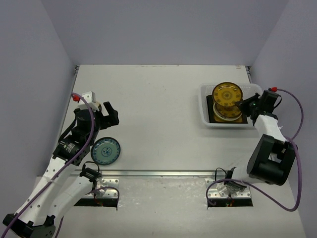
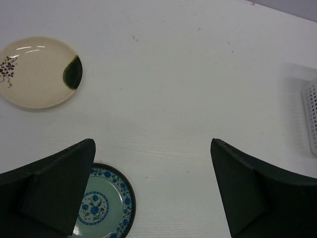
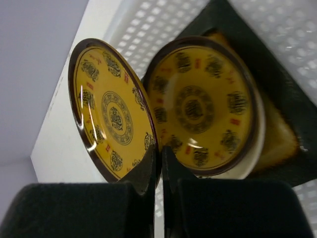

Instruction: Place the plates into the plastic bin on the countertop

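Two amber plates at 2 o'clock: the held plate, pinched by its rim in the right gripper, above its twin lying in the plastic bin. At 8 o'clock the left gripper, jaws wide, hangs over the blue plate; cream plate at its 10 o'clock

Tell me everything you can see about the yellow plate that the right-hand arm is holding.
The held plate is small, round and glossy, ceramic by its look. It is amber yellow with a dark brown rim, a central medallion and a ring of dark motifs with red marks. The right gripper is shut on its rim, so it hangs tilted over the bin, above a matching plate lying in it.
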You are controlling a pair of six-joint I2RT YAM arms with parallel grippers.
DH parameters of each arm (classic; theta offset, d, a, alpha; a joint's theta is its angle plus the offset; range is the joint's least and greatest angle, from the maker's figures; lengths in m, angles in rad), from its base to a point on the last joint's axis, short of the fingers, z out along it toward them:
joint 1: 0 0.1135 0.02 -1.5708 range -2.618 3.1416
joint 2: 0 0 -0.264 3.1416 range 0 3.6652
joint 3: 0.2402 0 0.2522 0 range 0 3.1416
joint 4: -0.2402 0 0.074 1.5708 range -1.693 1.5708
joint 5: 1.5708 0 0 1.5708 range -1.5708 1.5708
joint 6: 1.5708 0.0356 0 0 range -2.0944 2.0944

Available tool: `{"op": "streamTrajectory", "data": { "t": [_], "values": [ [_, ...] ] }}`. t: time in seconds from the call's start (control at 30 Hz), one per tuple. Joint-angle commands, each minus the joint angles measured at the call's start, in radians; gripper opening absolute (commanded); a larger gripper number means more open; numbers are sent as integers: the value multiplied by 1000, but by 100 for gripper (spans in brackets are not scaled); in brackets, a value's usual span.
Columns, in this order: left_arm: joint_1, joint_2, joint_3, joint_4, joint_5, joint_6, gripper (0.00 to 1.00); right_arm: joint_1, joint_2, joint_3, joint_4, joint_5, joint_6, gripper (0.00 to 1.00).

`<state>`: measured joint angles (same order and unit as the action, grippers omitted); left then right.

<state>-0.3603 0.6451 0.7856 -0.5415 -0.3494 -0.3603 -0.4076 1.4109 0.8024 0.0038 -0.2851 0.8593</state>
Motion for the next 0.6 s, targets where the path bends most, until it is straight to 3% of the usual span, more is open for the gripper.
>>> {"op": "streamTrajectory", "data": {
  "t": [0.0,0.17,0.27,0.3,0.33,0.37,0.57],
  "values": [
    [4,9,0,55,40,21,100,-32,50,44,25,25,85,0],
    [4,10,-4,57,54,25,100,-67,75,1,38,49,95,0],
    [3,11,-5,61,67,26,100,-73,67,-31,55,65,91,7],
    [3,11,-5,63,72,27,100,-74,60,-36,57,66,84,12],
    [4,11,-5,63,74,28,100,-75,49,-41,53,64,83,37],
    [4,11,-5,63,75,29,100,-76,35,-46,49,62,82,55],
    [3,11,-1,61,70,30,100,-74,-107,-66,19,23,64,84]
  ]
}}
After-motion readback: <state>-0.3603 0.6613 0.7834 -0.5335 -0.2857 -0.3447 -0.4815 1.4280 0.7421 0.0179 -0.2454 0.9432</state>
